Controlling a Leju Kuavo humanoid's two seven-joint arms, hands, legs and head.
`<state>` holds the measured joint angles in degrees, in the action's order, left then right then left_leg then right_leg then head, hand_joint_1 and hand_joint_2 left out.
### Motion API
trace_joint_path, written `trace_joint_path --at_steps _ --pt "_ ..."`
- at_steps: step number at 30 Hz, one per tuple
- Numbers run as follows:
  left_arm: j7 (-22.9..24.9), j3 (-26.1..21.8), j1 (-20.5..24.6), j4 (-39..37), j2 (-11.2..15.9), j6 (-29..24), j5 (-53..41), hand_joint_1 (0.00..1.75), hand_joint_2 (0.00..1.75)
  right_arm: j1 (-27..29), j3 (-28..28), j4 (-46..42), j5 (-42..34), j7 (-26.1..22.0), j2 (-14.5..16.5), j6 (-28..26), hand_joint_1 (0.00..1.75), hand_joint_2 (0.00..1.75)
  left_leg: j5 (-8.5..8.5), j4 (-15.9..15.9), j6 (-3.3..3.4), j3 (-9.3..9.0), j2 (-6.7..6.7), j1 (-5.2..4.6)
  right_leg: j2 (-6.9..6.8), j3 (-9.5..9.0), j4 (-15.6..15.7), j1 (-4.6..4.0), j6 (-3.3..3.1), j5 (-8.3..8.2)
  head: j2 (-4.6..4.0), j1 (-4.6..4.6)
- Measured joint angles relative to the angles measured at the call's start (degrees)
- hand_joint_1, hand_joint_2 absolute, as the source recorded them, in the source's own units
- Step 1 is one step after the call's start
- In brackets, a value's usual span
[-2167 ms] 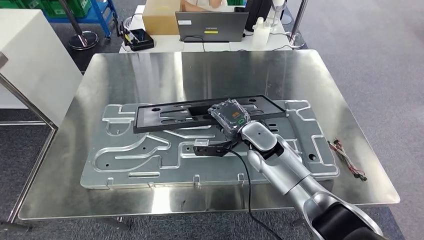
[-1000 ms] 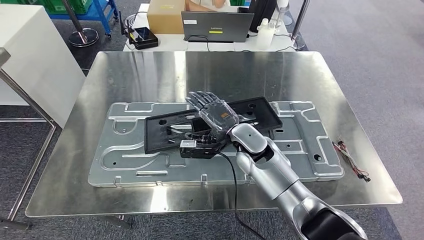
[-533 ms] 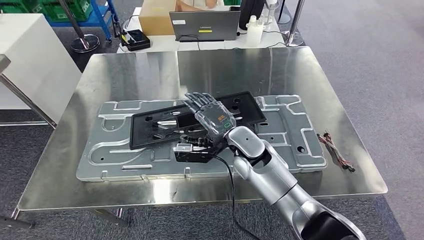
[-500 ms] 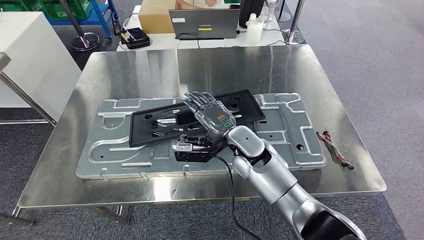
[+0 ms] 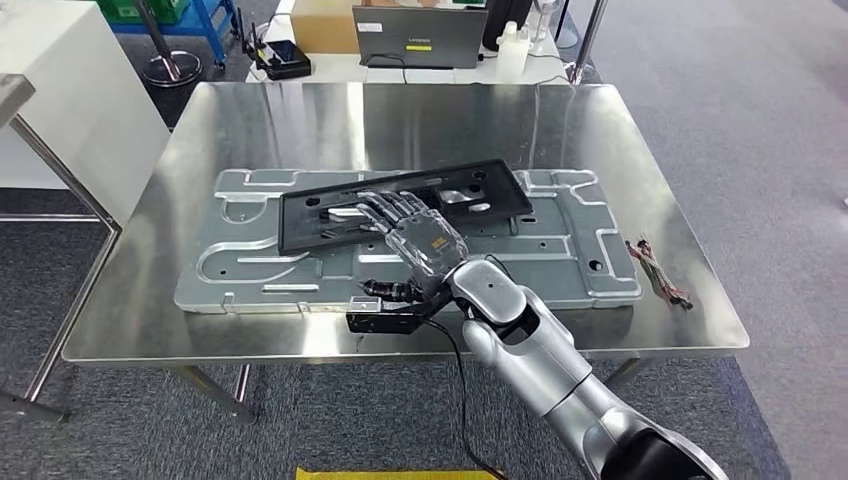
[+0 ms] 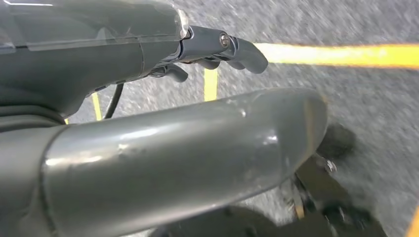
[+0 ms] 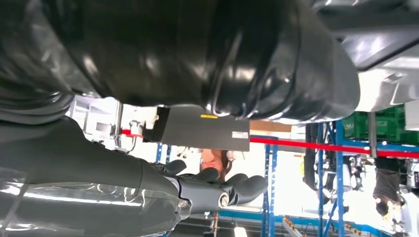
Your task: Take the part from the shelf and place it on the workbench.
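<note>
Black part (image 5: 400, 205) on a shiny silver plate (image 5: 250, 270), steel-grey workbench (image 5: 450, 115), silver-armed dark hand (image 5: 410, 235).

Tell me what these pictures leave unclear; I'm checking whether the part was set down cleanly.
- Head view: the right robot hand, fingers spread, covers the black part's middle; contact between them is hidden.
- Head view: whether the part lies flat on the grey plate is unclear.
- Left wrist view: the floor behind the empty left robot hand is blurred.
</note>
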<state>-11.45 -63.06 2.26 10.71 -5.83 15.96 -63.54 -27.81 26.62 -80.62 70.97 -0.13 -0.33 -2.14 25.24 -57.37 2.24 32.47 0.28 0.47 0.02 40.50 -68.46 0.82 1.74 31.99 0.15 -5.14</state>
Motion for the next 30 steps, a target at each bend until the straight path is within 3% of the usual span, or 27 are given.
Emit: trace_joint_path --at_steps 1,2,3,5,7,9,11,12,13,15,16,17,18,19,20,21,23,24,26,27,28,30 --pt "0.0 -0.1 0.0 0.0 0.0 0.0 0.0 0.00 0.00 0.1 0.0 0.0 0.0 0.0 0.0 0.0 0.00 0.00 -0.58 -0.1 0.00 0.87 0.03 -0.06 -0.01 0.62 -3.4 0.03 0.15 1.67 0.00 -0.01" --pt "0.0 -0.2 0.0 0.0 0.0 0.0 0.0 0.00 0.00 0.2 0.0 0.0 0.0 0.0 0.0 0.0 0.00 0.00 -1.14 -0.2 -0.02 1.73 0.05 -0.10 -0.01 0.64 -5.7 0.03 0.24 1.96 0.00 0.00" --pt "0.0 -0.3 0.0 0.0 0.0 0.0 0.0 0.00 0.00 0.3 0.0 0.0 0.0 0.0 0.0 0.0 0.00 0.00 -1.68 -0.4 -0.08 2.63 0.07 -0.14 -0.01 -0.13 -6.4 0.03 0.26 1.18 0.00 0.00" --pt "0.0 -0.4 0.0 0.0 0.0 0.0 0.1 0.00 0.00 0.3 0.0 0.0 0.0 0.0 0.0 0.0 0.00 0.00 -2.57 -0.8 -0.30 4.11 0.07 -0.21 -0.01 -4.63 -1.5 -0.05 -0.06 -1.94 0.00 0.01" --pt "0.1 -0.5 0.0 0.0 -0.1 0.0 0.1 0.00 0.00 0.2 0.0 -0.1 0.0 0.0 0.0 0.0 0.00 0.00 -3.40 -1.2 -0.77 5.03 0.02 -0.37 -0.02 -10.43 6.8 -0.37 -0.80 -2.23 0.00 0.02" --pt "0.1 -0.6 0.0 0.0 -0.2 0.1 0.1 0.00 0.00 0.1 0.0 -0.3 0.1 0.0 0.0 -0.1 0.00 0.00 -4.35 -1.1 -1.41 5.27 -0.01 -0.38 0.00 -12.88 11.2 -0.75 -1.48 -1.39 0.00 0.04" --pt "0.1 -0.6 -0.1 0.0 -0.2 0.1 0.1 0.00 0.00 0.1 0.0 -0.3 0.1 0.0 0.0 -0.1 0.00 0.00 -5.01 -0.9 -2.10 5.42 -0.06 -0.28 -0.09 -12.39 11.7 -0.67 -2.11 -2.36 0.00 0.03" --pt "0.1 -0.6 -0.1 0.0 -0.1 0.1 0.1 0.00 0.00 0.1 0.0 -0.3 0.1 0.0 -0.1 -0.1 0.00 0.00 -4.15 -1.4 -2.39 5.85 -0.11 -0.24 -0.20 -11.94 12.0 -0.52 -2.53 -3.03 0.00 0.04" --pt "0.1 -0.7 -0.2 0.0 -0.1 0.1 0.1 0.00 0.00 0.1 0.0 -0.3 0.1 0.0 -0.1 -0.1 0.00 0.00 -2.17 -3.0 -2.67 6.50 -0.17 -0.20 -0.30 -11.35 12.2 -0.32 -2.91 -3.83 0.00 0.04" --pt "0.1 -0.7 -0.2 0.0 -0.1 0.1 0.1 0.00 0.00 0.2 0.0 -0.3 0.1 0.0 -0.1 -0.1 0.00 0.00 3.77 -9.2 -3.11 8.29 -0.19 0.04 -0.37 -9.75 12.3 -0.19 -3.35 -5.28 0.00 0.05" --pt "0.1 -0.8 -0.2 0.0 -0.1 0.2 0.1 0.00 0.00 0.2 0.0 -0.3 0.1 0.0 -0.1 -0.1 0.00 0.00 5.93 -12.9 -3.33 9.01 -0.19 0.14 -0.39 -8.82 12.1 -0.20 -3.35 -5.94 0.00 0.05" --pt "0.1 -0.8 -0.2 0.0 -0.1 0.2 0.1 0.00 0.00 0.3 0.0 -0.3 0.1 0.0 -0.1 -0.1 0.00 0.00 6.70 -15.8 -3.51 9.24 -0.18 0.23 -0.41 -7.83 11.9 -0.21 -3.28 -6.57 0.00 0.05" --pt "0.0 -0.8 -0.2 0.0 -0.1 0.2 0.1 0.00 0.00 0.4 0.0 -0.3 0.1 0.0 -0.1 -0.1 0.00 0.00 6.13 -17.2 -3.64 8.73 -0.18 0.29 -0.44 -6.78 11.6 -0.19 -3.14 -7.16 0.00 0.05" --pt "0.0 -0.8 -0.2 0.0 -0.1 0.2 0.1 0.00 0.00 0.4 0.0 -0.3 0.1 0.0 -0.1 -0.1 0.00 0.00 4.66 -16.7 -3.69 7.23 -0.18 0.35 -0.46 -5.71 11.3 -0.16 -2.97 -7.71 0.00 0.05" --pt "0.0 -0.8 -0.2 0.0 0.0 0.2 0.1 0.00 0.00 0.4 0.0 -0.3 0.1 0.0 -0.1 -0.1 0.00 0.00 3.20 -14.3 -3.67 4.73 -0.18 0.41 -0.47 -4.73 10.9 -0.12 -2.75 -8.20 0.00 0.05" --pt "0.0 -0.8 -0.1 0.0 0.0 0.2 0.1 0.00 0.00 0.4 0.0 -0.4 0.1 0.0 -0.1 -0.1 0.00 0.00 2.87 -10.4 -3.59 1.60 -0.20 0.43 -0.46 -3.89 10.4 -0.14 -2.48 -8.62 0.00 0.06" --pt "0.0 -0.8 0.1 0.0 0.0 0.2 0.1 0.00 0.00 0.3 0.0 -0.5 0.1 0.0 -0.2 -0.1 0.00 0.00 4.10 -3.4 -3.04 -3.26 -0.41 0.23 -0.47 -2.92 9.8 -0.21 -1.83 -9.42 0.00 0.05" --pt "0.0 -0.8 0.1 0.0 0.0 0.2 0.1 0.00 0.00 0.3 0.0 -0.6 0.1 0.0 -0.2 -0.1 0.00 0.00 4.82 -1.6 -2.65 -4.17 -0.51 0.03 -0.49 -2.75 9.7 -0.22 -1.45 -9.89 0.00 0.04" --pt "0.0 -0.8 0.1 0.0 0.0 0.2 0.1 0.00 0.00 0.4 0.0 -0.6 0.1 0.0 -0.3 -0.1 0.00 0.00 4.17 -1.0 -1.57 -3.72 -0.46 -0.09 -0.49 -2.60 9.9 -0.12 -0.68 -10.73 0.00 0.04" --pt "0.0 -0.9 0.1 0.0 0.0 0.2 0.1 0.00 0.00 0.4 0.0 -0.6 0.0 0.0 -0.4 -0.1 0.00 0.00 3.54 -0.8 -0.98 -3.28 -0.31 -0.08 -0.42 -2.29 9.6 -0.04 -0.36 -10.14 0.00 0.03" --pt "0.0 -0.9 0.1 0.0 0.0 0.2 0.1 0.00 0.00 0.5 0.0 -0.6 0.0 0.0 -0.6 -0.1 0.00 0.00 2.78 -0.7 -0.40 -2.69 -0.14 -0.01 -0.35 -1.73 8.4 0.00 -0.11 -8.37 0.00 0.03" --pt "0.0 -0.9 0.0 0.0 0.0 0.2 0.1 0.00 0.00 0.5 0.0 -0.5 -0.1 0.0 -0.9 -0.1 0.00 0.00 1.17 -0.6 0.33 -0.95 0.07 -0.07 -0.26 0.07 2.7 0.08 0.23 -2.31 0.00 0.03"
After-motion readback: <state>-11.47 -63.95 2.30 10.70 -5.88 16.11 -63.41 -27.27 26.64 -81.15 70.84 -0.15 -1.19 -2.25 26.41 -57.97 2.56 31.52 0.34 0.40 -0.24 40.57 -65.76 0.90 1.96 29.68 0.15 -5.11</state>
